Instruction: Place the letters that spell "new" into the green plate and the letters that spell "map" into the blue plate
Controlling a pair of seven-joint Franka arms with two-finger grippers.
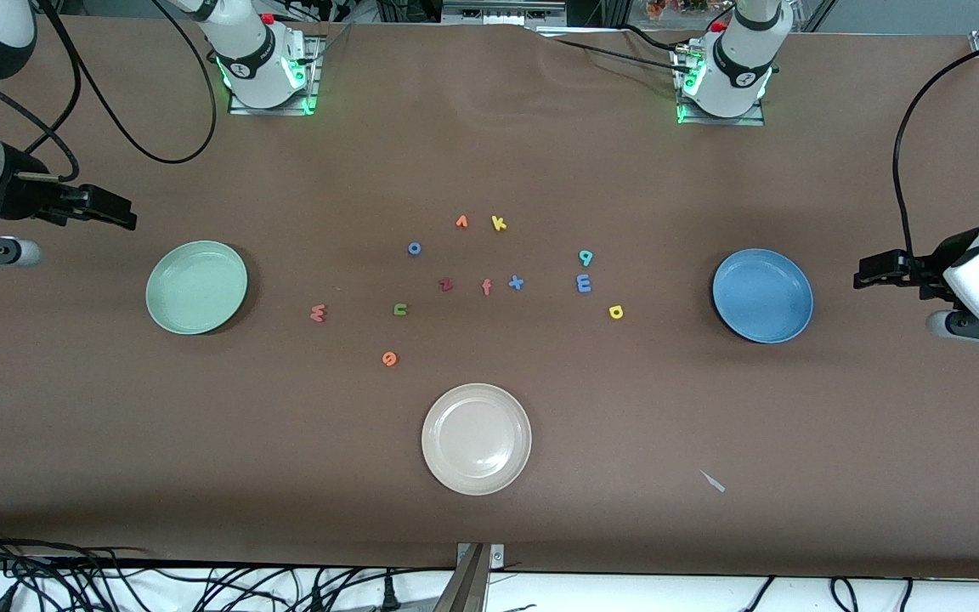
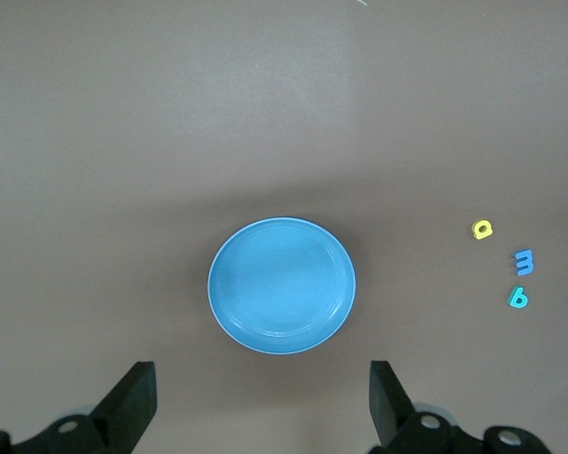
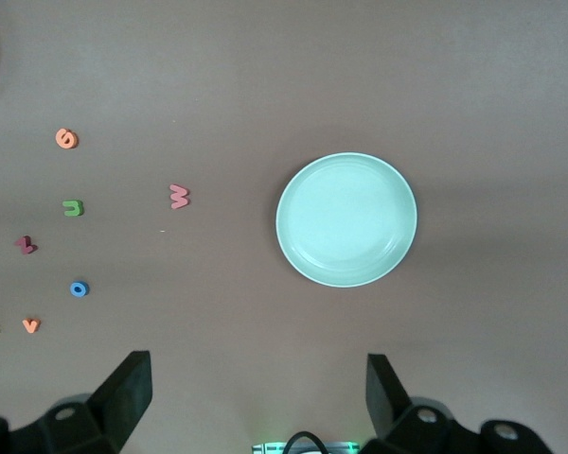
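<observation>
While nothing is picked up yet, look at the big brown bench first. The green plate sits at the right arm's end and the blue plate at the left arm's end, both bare. The right gripper hangs up high by the green plate, fingers wide apart, holding nothing. The left gripper hangs by the blue plate, fingers apart too. Start with the pink w, the letter closest to the green plate. Come straight down, pinch it gently, lift, then drop it in. The green n and orange e lie close. The blue m, teal p and yellow a wait near the blue plate.
</observation>
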